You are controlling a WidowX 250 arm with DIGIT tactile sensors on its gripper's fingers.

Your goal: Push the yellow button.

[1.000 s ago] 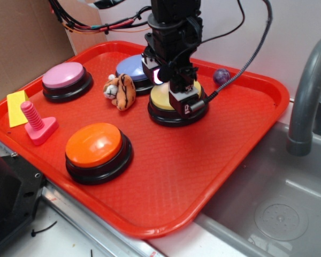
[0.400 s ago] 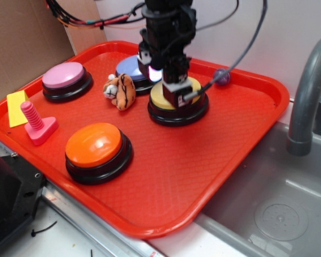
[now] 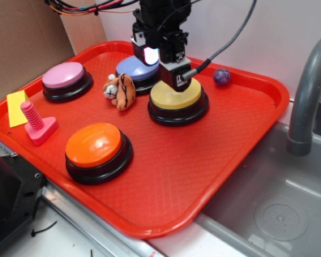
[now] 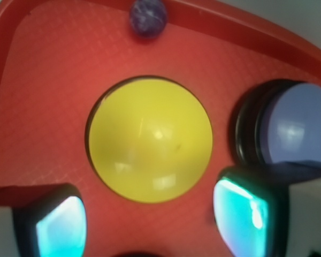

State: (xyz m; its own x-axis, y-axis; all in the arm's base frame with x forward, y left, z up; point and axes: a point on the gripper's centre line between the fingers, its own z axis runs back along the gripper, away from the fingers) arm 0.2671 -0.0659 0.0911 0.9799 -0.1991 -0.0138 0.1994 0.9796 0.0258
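Legible text: none; faint white marking on the gripper (image 3: 174, 80) housing, above the yellow button (image 3: 177, 96), is unreadable.

The black robot gripper (image 3: 174, 80) hides the far rim of the glossy yellow dome button (image 3: 176, 98) and part of the round blue-topped button (image 3: 135, 68).
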